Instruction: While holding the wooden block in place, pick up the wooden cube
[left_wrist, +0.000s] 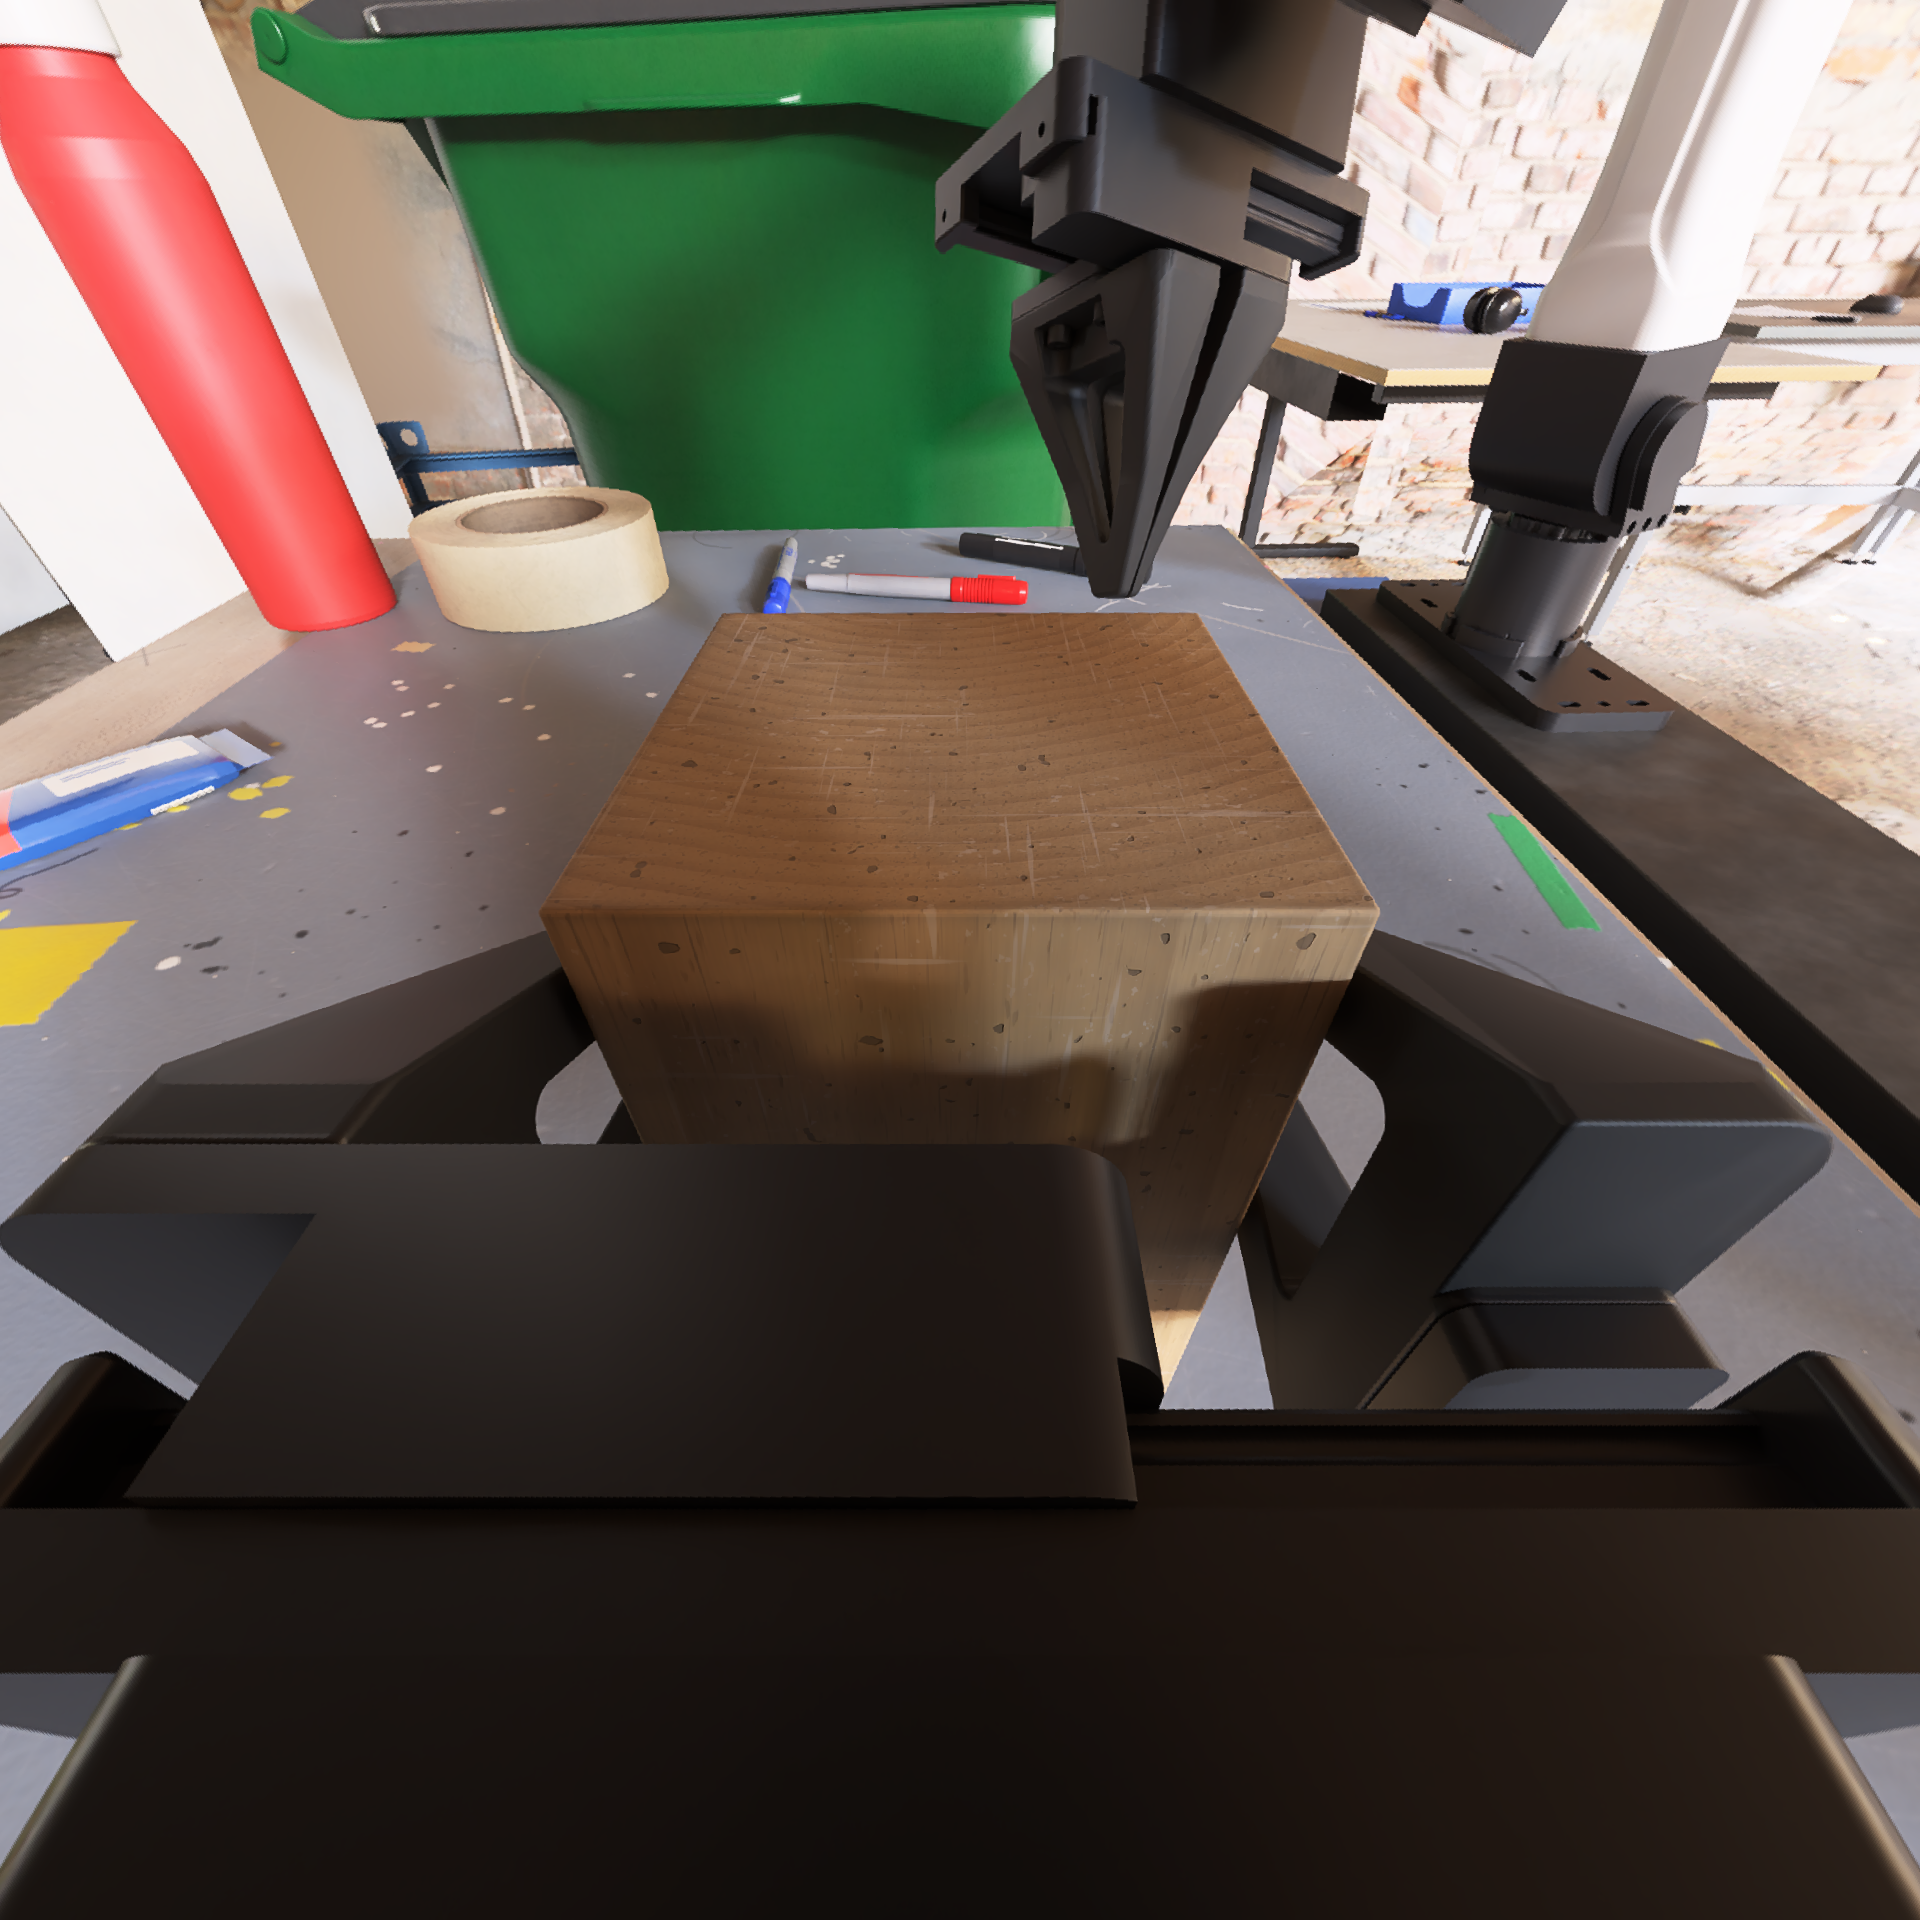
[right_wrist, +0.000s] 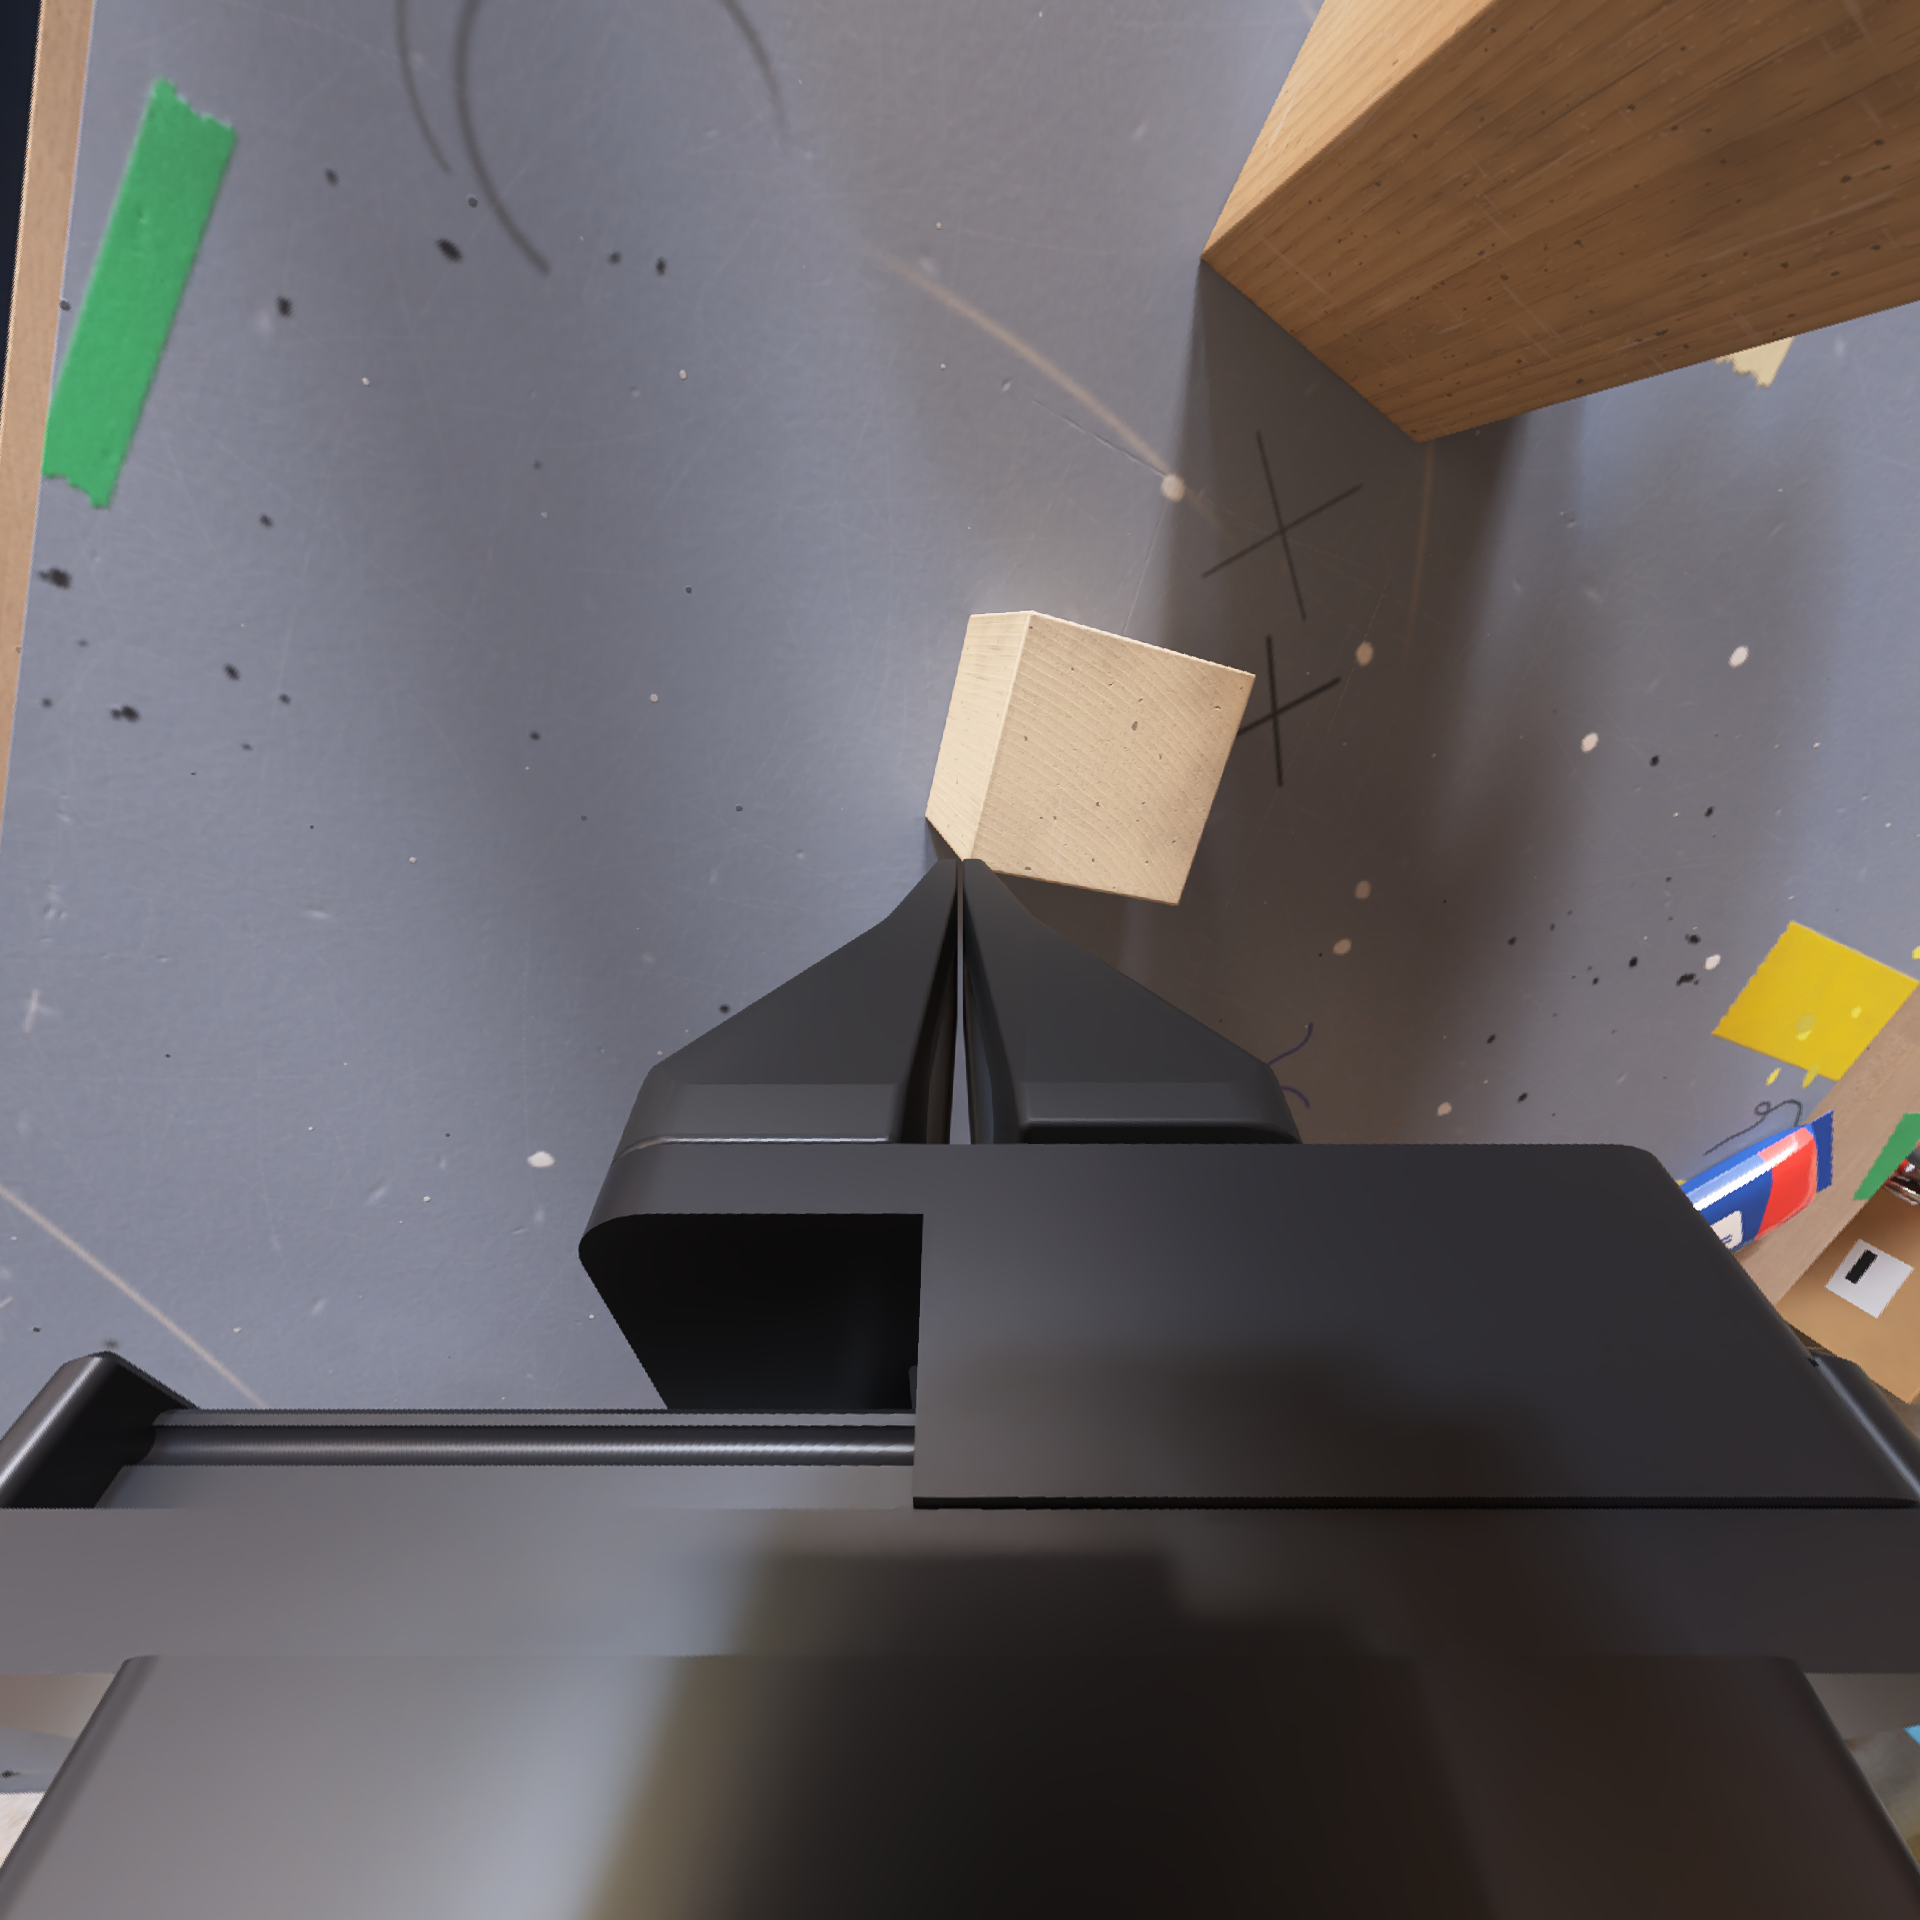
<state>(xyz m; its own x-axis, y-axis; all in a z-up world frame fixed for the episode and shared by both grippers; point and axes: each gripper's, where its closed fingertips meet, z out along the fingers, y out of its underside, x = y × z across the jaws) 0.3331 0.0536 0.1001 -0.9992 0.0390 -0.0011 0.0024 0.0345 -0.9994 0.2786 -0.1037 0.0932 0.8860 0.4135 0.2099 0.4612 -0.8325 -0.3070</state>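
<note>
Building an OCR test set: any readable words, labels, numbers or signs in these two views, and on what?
Nothing is legible enough to quote.
Blue, white and red packet: print too small and blurred.
Red-capped marker, blue marker, black marker: barrel print too small.
White sticker on cardboard box: only a black bar.
Table: two pen-drawn crosses.
Wooden block, wooden cube: bare.

A roll of masking tape (left_wrist: 540, 558) sits on the grey table (left_wrist: 416, 831) beside a red cylinder (left_wrist: 177, 343). Three markers (left_wrist: 914, 588) lie nearby. A green bin (left_wrist: 727, 291) stands behind.
</note>
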